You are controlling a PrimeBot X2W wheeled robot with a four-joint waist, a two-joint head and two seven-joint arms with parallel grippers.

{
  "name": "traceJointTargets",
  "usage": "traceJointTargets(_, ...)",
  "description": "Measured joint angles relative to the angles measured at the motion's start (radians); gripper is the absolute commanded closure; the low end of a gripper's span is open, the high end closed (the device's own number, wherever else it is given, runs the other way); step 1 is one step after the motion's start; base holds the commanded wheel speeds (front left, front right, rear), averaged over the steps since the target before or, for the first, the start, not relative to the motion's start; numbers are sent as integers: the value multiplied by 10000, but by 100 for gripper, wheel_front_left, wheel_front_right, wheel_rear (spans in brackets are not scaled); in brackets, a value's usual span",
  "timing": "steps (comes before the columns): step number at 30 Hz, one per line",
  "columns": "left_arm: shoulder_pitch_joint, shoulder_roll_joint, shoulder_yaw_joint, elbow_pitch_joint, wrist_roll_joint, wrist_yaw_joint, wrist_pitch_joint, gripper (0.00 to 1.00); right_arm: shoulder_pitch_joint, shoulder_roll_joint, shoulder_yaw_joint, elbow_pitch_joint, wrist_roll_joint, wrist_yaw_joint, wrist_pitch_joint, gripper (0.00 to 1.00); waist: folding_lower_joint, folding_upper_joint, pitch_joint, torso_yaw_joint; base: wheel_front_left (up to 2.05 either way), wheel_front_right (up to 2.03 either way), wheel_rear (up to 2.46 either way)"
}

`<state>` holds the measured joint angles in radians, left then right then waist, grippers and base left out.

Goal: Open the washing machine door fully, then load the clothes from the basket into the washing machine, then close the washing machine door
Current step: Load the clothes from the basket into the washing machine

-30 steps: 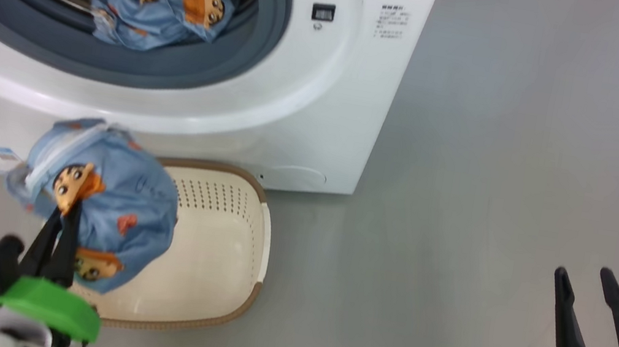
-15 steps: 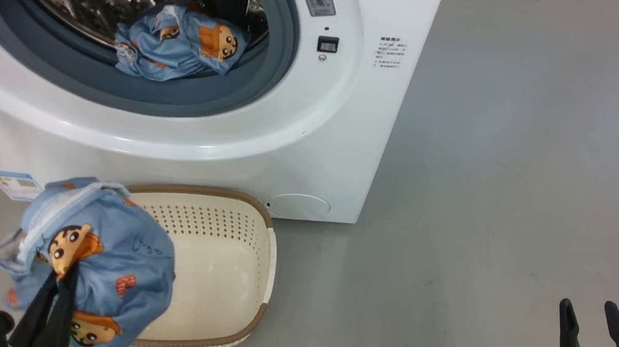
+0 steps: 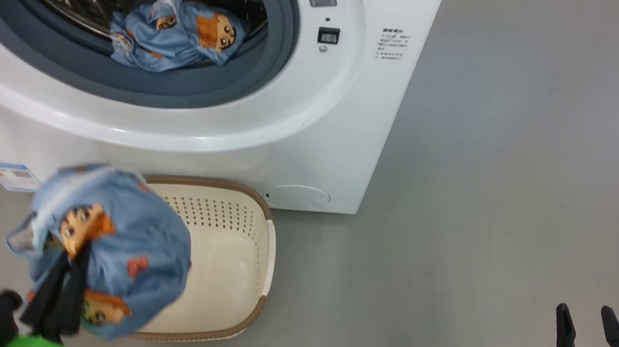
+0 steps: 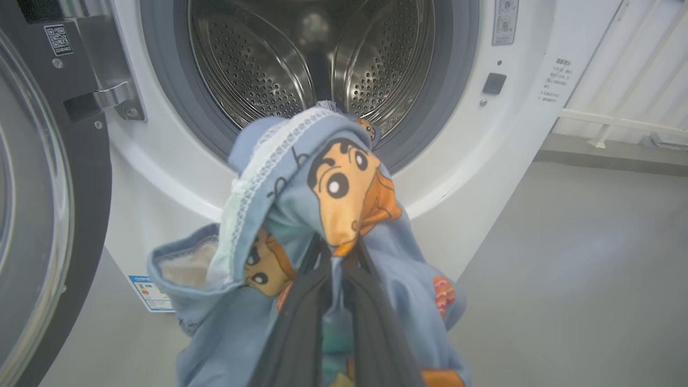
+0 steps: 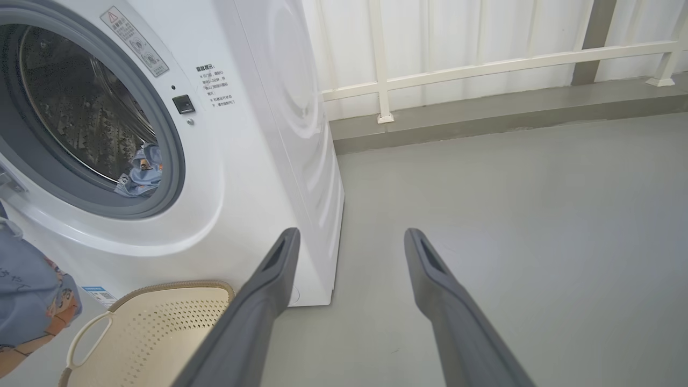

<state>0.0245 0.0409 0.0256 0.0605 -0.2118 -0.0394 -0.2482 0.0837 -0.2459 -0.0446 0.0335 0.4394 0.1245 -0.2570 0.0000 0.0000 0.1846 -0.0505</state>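
The washing machine door is open, beside the left hand, which is clamped on the second garment over the seemingly empty basket. The first garment lies ahead, inside the washing machine. The right hand is spread wide and empty. What is left: drop this garment in and close the door.

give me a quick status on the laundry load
Left gripper shut on one garment, raised by the basket. Right gripper open, idle over floor. Other garment in drum, door open. Nothing seen blocking the opening.
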Motion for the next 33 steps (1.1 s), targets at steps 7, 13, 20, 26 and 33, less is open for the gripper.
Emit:
traceJointTargets(7, -2055, -15, 460, 314, -102, -29, -13, 100, -567, 31, 13, -134, 2, 0, 0, 0, 0, 0, 699, -117, 0, 0, 0)
traceJointTargets(13, -4274, 12, 869, 1179, 259, -286, -71, 100, -1357, 165, 81, -178, 15, 0, 0, 0, 1, 0, 1480, -297, 0, 0, 0)
traceJointTargets(20, -6698, 336, 1074, 2596, 777, -445, -77, 100, -2133, 351, 318, -182, 48, 0, 0, 0, 2, 0, 2357, -729, 0, 0, 0)
traceJointTargets(26, -8085, 573, 1097, 3981, 1041, -460, -81, 100, -2393, 556, 366, -159, 109, 0, 0, 0, 3, 0, 2887, -1106, 0, 0, 0)
traceJointTargets(33, -9793, 1081, 1131, 5931, 1348, -533, -82, 100, -2729, 639, 512, -125, 121, 0, 0, 0, 2, 0, 3435, -1672, 0, 0, 0)
